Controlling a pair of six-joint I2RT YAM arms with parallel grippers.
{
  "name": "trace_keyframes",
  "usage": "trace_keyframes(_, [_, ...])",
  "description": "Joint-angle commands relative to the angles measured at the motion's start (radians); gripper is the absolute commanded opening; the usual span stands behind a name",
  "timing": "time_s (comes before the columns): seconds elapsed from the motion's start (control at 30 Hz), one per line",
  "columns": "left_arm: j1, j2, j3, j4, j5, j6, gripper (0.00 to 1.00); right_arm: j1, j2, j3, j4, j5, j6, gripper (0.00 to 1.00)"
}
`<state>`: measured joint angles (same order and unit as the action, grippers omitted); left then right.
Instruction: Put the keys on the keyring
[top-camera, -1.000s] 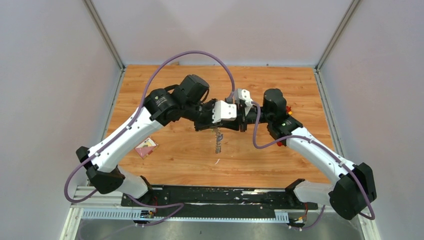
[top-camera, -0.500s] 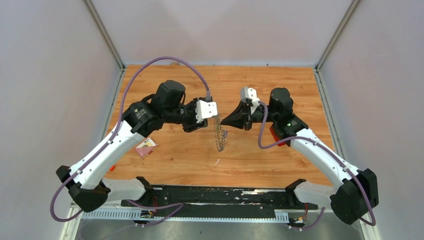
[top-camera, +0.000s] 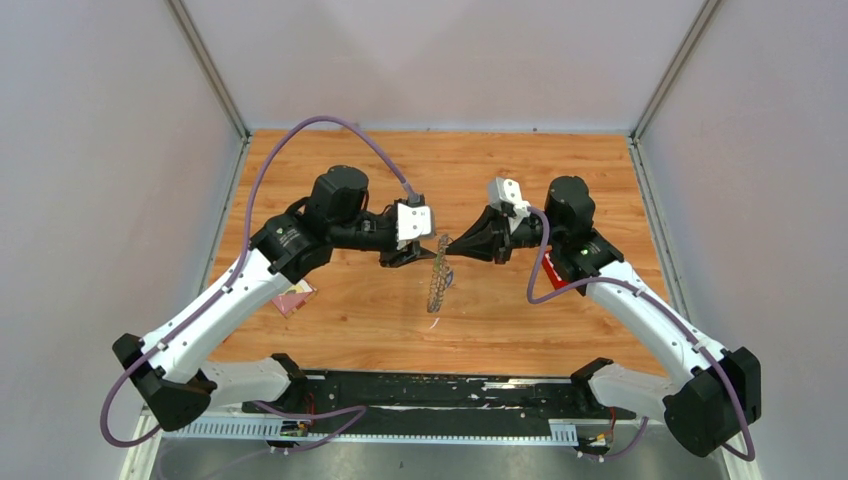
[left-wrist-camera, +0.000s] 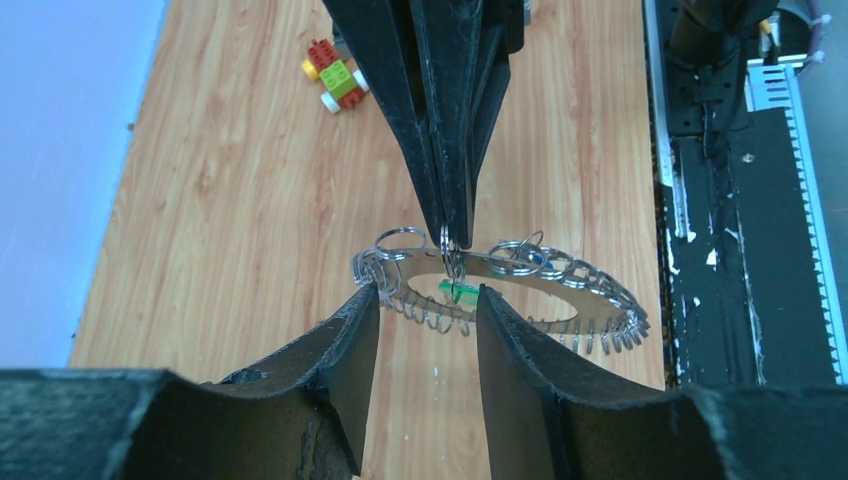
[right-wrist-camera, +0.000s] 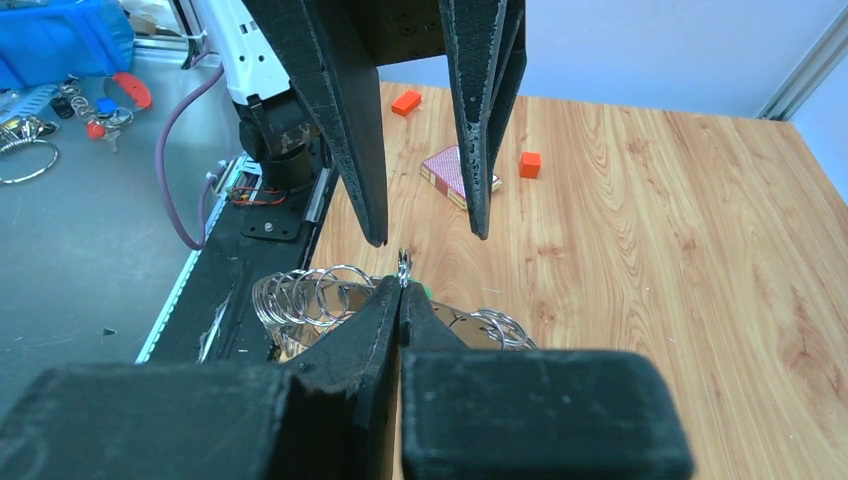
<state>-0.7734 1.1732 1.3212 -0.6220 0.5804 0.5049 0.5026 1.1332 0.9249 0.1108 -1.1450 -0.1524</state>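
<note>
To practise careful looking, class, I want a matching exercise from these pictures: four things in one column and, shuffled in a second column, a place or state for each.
Things
1. black two-finger left gripper
2. black two-finger right gripper
3. large silver metal keyring strung with small rings
4. flat pink card

Places or states
A. lying on the wooden table beside the left arm
B. between the tips of the two grippers
C. shut, pinching the keyring by a small wire loop
D. open, fingers apart

Pairs: 1-D, 2-C, 3-B, 4-A
</note>
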Motion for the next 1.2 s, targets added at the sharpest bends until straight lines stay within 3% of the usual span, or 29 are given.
trace_keyframes(0.0, [0.003,0.008,-0.005,0.062,0.083,-0.034,0.47,-0.003,-0.024,0.039,0.058,-0.036,0.005,0.00])
trace_keyframes(0.5, [0.008,0.056,-0.001,0.037,0.121,-0.056,0.31,-0.003,-0.026,0.034,0.067,-0.027,0.014,0.00])
trace_keyframes(0.97, [0.010,0.086,0.030,-0.006,0.149,-0.051,0.00,-0.004,-0.024,0.030,0.062,-0.009,0.005,0.00])
trace_keyframes(1.17, [0.009,0.082,0.067,-0.043,0.104,-0.070,0.00,-0.003,-0.020,0.037,-0.017,0.065,-0.080,0.00])
